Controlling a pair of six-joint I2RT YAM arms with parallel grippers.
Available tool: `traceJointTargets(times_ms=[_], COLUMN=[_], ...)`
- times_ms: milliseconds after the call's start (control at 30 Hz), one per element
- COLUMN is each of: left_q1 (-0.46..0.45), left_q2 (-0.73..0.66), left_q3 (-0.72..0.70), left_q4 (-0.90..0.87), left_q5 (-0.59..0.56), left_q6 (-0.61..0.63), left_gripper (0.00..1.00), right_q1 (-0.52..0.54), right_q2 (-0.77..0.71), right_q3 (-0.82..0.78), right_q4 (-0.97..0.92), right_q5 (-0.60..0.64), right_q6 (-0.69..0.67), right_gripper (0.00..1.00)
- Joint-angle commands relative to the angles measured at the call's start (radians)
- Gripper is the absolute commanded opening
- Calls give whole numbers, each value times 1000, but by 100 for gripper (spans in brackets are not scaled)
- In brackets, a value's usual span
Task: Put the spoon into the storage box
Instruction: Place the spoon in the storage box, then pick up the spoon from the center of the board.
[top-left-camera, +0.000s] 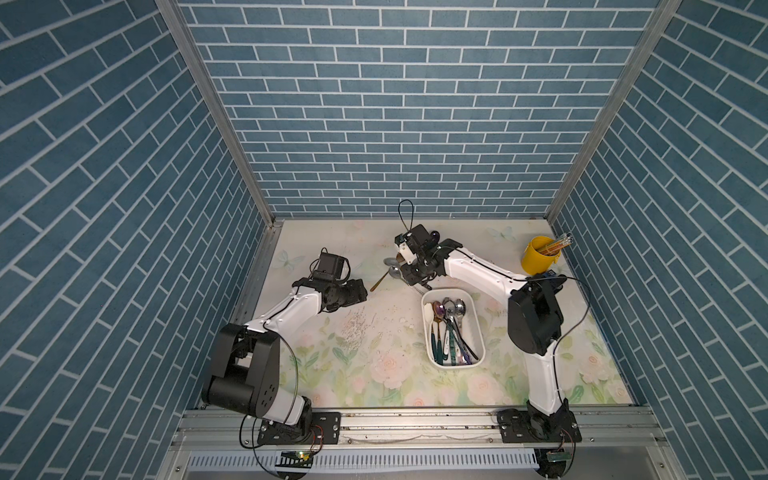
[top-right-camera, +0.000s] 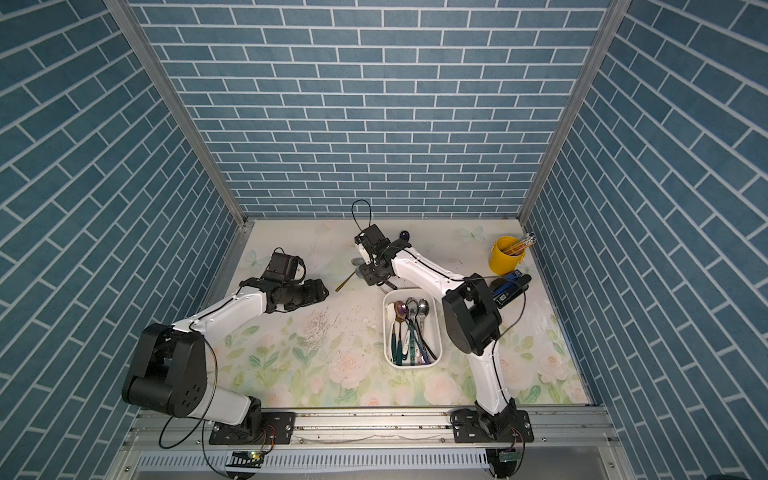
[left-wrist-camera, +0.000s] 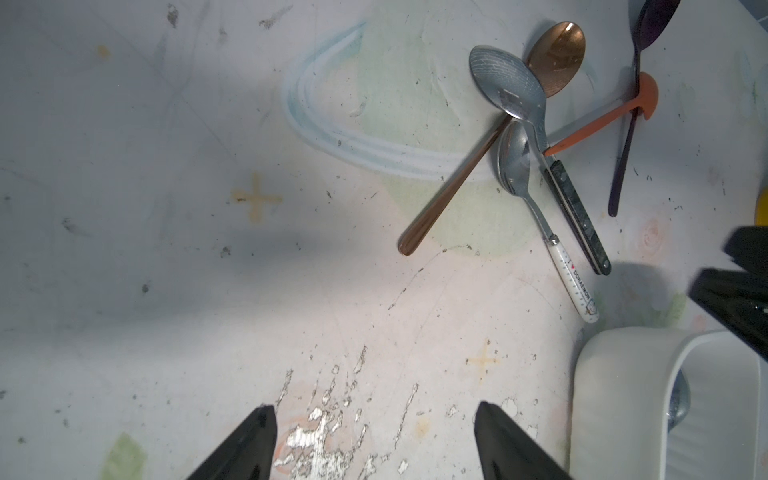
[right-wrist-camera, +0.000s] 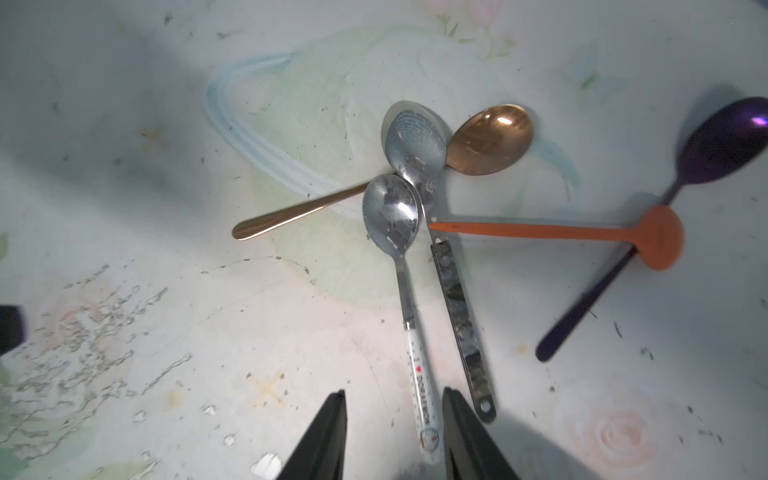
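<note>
Several spoons lie in a loose pile on the table beyond the storage box (top-left-camera: 479, 332) (top-right-camera: 437, 328). A white-handled spoon (right-wrist-camera: 420, 365) (left-wrist-camera: 571, 278), a copper spoon (right-wrist-camera: 490, 139) (top-left-camera: 378, 283), a dark-handled silver spoon (right-wrist-camera: 415, 141), an orange spoon (right-wrist-camera: 540, 230) and a purple spoon (right-wrist-camera: 727, 145) are among them. My right gripper (right-wrist-camera: 395, 397) hangs low over the pile, open. The white handle's end lies between its fingers, close to one finger (right-wrist-camera: 453, 415). My left gripper (left-wrist-camera: 374, 409) is open and empty over scuffed table, left of the box (left-wrist-camera: 615, 395). Inside the box lie several spoons.
A yellow cup (top-left-camera: 538, 257) with pencils stands at the back right, near the side wall. A blue and black object (top-right-camera: 509, 289) lies in front of it, partly behind the right arm. Brick-patterned walls close in the table on three sides.
</note>
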Motion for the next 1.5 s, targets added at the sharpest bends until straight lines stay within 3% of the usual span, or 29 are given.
traceJointTargets(times_ms=[0, 400, 767, 933, 1133, 1467], left_q1=[14, 21, 27, 31, 34, 40], left_q2=[12, 60, 61, 62, 62, 33], left_q3=[24, 39, 17, 7, 3, -12], left_q4=[-38, -39, -31, -29, -27, -26], left_q5=[-17, -3, -4, -2, -2, -16], left_q6=[27, 38, 38, 36, 35, 34], left_gripper=[81, 80, 80, 80, 80, 80], right_q1=[-29, -36, -35, -33, -17, 7], right_q2=[67, 152, 253, 283, 319, 267], right_q3=[77, 70, 162, 191, 227, 241], right_q4=[-80, -127, -226, -248, -287, -198], right_q5=[-48, -71, -92, -94, -85, -89], right_q6=[-85, -111, -132, -134, -159, -155], right_gripper=[42, 41, 39, 34, 19, 4])
